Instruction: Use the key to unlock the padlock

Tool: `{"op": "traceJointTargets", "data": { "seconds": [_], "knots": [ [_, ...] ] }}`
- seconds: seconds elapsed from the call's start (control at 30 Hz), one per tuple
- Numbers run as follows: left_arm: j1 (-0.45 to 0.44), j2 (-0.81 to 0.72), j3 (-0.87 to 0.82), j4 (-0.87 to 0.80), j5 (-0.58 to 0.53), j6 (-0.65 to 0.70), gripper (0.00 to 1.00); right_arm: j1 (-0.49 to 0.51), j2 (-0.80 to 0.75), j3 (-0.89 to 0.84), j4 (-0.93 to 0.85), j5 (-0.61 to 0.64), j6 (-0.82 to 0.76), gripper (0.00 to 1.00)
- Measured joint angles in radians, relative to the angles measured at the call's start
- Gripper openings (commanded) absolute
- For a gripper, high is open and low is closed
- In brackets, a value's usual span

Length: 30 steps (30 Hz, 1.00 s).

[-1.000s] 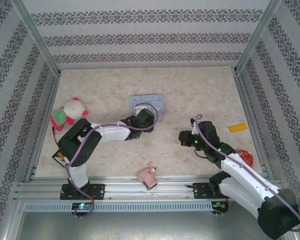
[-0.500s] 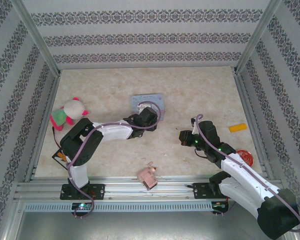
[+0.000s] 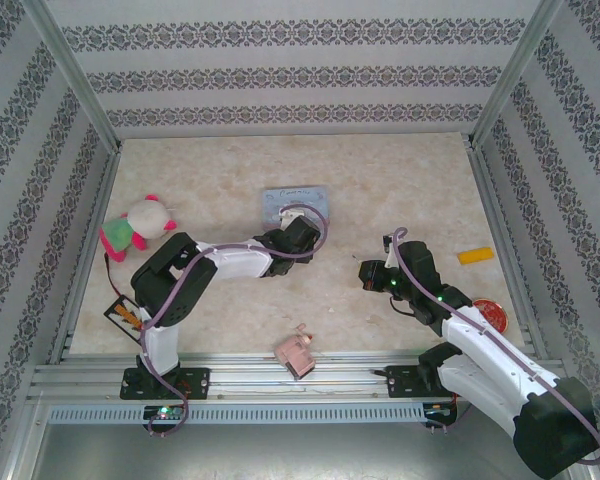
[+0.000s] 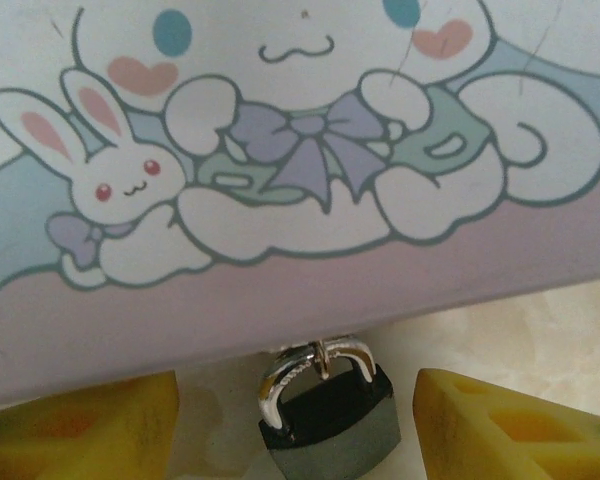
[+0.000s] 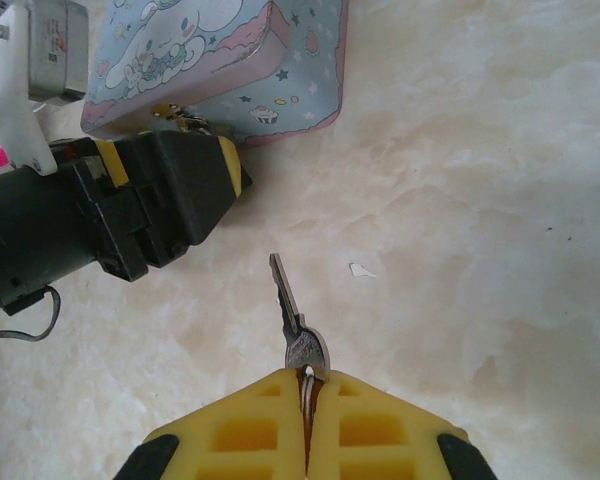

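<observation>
Two cut-offs we note: the padlock sits at the cartoon tin's near edge, its base cropped, between the left gripper's parted pads, clear of both. The key's bow vanishes inside the right gripper — clamped on it. Marbled beige table, patterned walls.

Marbled table bearing tin, padlock, plush toy, pink block, orange piece

Overhead view, two wrist close-ups, shared tin
</observation>
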Motion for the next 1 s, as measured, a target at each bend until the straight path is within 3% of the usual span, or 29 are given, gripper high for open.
{"op": "traceJointTargets", "data": {
  "seconds": [0.13,0.27,1.0],
  "knots": [
    [-0.007,0.002,0.005,-0.007,-0.014,0.000,0.63,-0.007,0.003,0.000,0.001,-0.003,0.000,0.00],
    [-0.008,0.002,0.005,-0.007,-0.026,-0.001,0.56,-0.013,0.004,0.000,0.002,-0.004,0.000,0.00],
    [-0.026,0.008,0.001,-0.006,-0.077,-0.003,0.58,-0.026,0.033,0.000,0.026,-0.030,0.002,0.00]
  ]
}}
